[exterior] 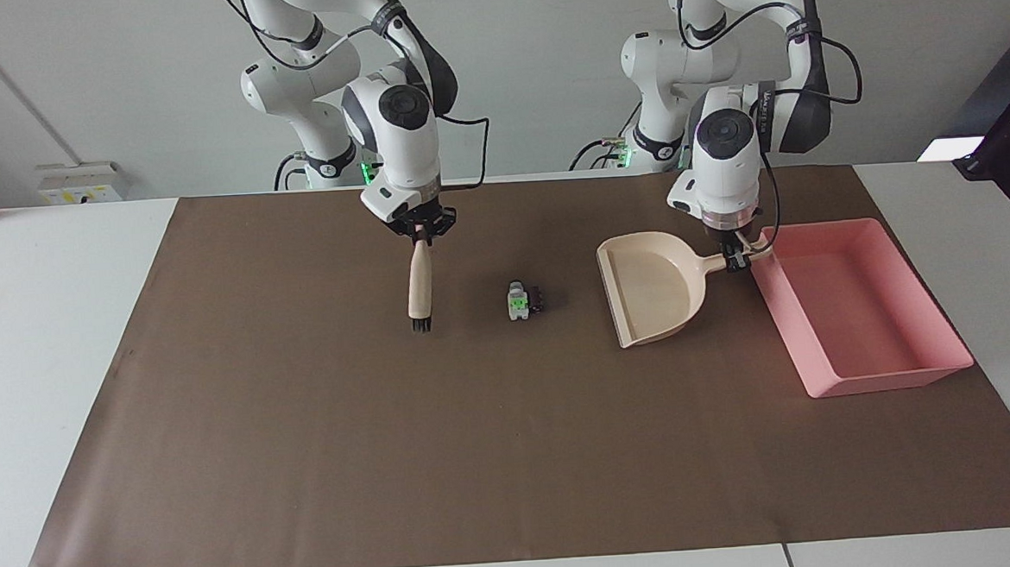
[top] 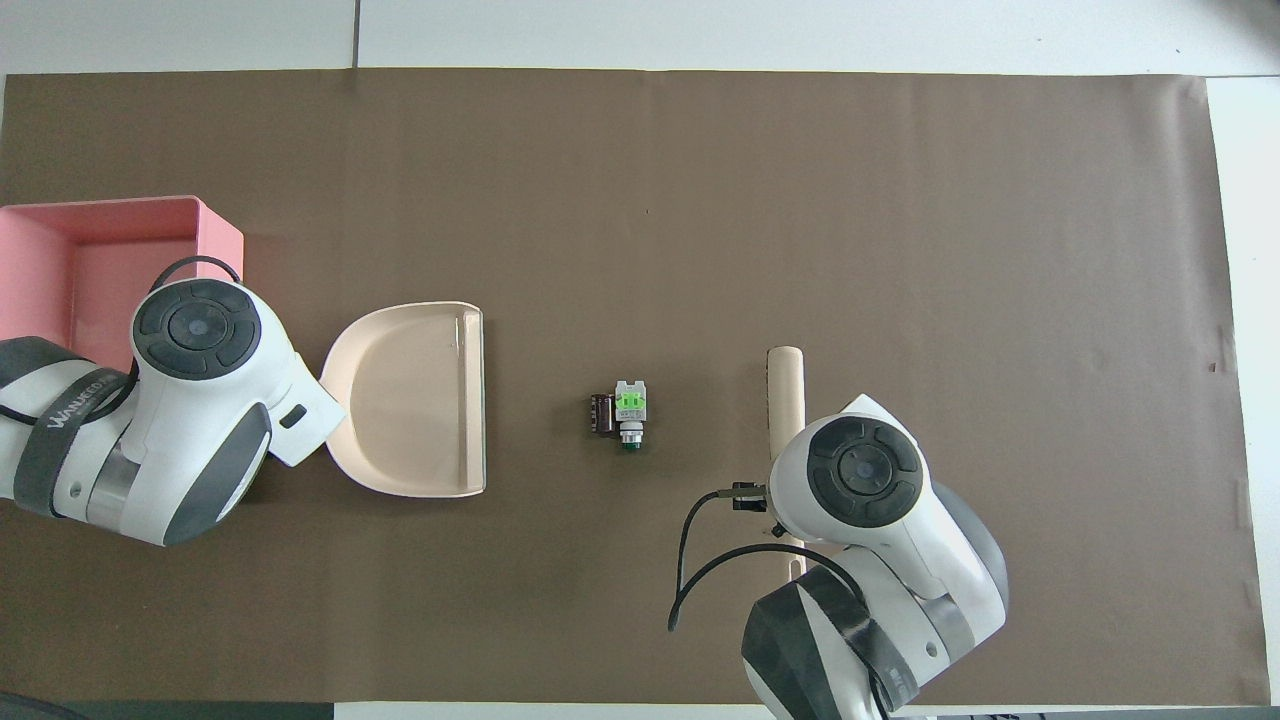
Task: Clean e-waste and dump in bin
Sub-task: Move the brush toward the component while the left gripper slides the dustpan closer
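The e-waste lies mid-mat: a white-grey bit with a green mark (exterior: 517,301) (top: 630,408) touching a black blocky bit (exterior: 538,298) (top: 601,414). My right gripper (exterior: 420,229) is shut on the handle of a beige brush (exterior: 419,284) (top: 785,395), which hangs bristles down beside the e-waste toward the right arm's end. My left gripper (exterior: 739,256) is shut on the handle of the beige dustpan (exterior: 652,289) (top: 415,400), whose mouth faces the e-waste. The pink bin (exterior: 852,308) (top: 100,260) sits beside the dustpan at the left arm's end and looks empty.
A brown mat (exterior: 480,458) covers most of the white table (exterior: 41,342). In the overhead view both grippers are hidden under their own wrists.
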`<action>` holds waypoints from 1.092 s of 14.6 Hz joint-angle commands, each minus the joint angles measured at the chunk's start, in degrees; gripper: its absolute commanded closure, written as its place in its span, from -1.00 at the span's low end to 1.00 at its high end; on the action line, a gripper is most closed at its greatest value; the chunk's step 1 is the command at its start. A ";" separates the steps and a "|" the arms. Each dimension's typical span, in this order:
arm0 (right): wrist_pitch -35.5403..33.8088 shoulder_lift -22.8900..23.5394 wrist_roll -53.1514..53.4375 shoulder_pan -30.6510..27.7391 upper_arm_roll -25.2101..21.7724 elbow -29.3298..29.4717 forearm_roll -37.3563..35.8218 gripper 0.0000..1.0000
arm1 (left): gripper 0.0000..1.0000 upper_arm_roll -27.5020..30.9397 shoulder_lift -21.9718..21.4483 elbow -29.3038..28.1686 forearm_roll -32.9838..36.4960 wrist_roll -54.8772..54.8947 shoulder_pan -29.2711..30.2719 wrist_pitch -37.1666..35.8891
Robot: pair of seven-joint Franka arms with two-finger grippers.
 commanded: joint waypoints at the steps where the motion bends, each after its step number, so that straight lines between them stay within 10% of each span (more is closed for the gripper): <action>1: 0.75 1.39 0.66 2.55 -0.32 0.33 0.15 1.00 | 1.00 0.32 2.61 3.19 2.67 -1.10 -2.68 -2.58; 9: -2.24 20.54 9.36 11.79 -0.24 19.20 0.06 1.00 | 1.00 0.32 8.14 6.18 3.46 -7.95 -7.77 -2.23; 16: 7.59 22.76 11.22 12.41 3.98 21.42 9.97 1.00 | 1.00 0.23 8.77 5.22 3.46 -9.80 -9.45 -2.49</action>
